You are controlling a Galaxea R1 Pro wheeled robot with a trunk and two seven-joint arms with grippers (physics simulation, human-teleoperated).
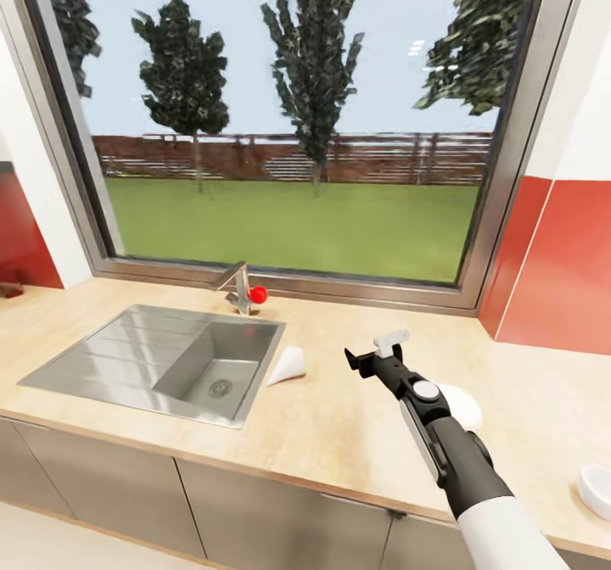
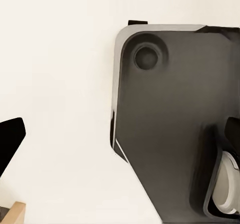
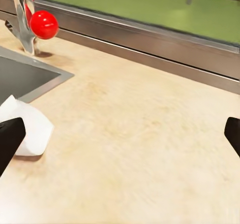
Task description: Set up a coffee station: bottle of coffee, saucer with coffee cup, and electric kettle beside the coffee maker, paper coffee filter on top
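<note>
On the light wood kitchen countertop (image 1: 339,434) a white paper coffee filter (image 1: 287,365) lies on its side just right of the sink. My right gripper (image 1: 373,354) hovers open over the worktop a short way right of the filter, nothing between its fingers. In the right wrist view the filter (image 3: 27,126) sits by one fingertip of that open gripper (image 3: 120,134). The white saucer (image 1: 465,405) is partly hidden behind my right forearm. The white coffee cup (image 1: 596,489) stands at the right edge. My left gripper (image 2: 120,139) hangs open, empty. Coffee maker, bottle, shelf and kettle are out of view.
A steel sink (image 1: 110,358) with drainboard is set into the counter at the left, with a faucet (image 1: 238,286) and red knob (image 1: 258,295) behind it. A large window fills the back wall. A red wall panel (image 1: 560,282) rises at the right. Grey cabinet fronts (image 1: 255,511) run below.
</note>
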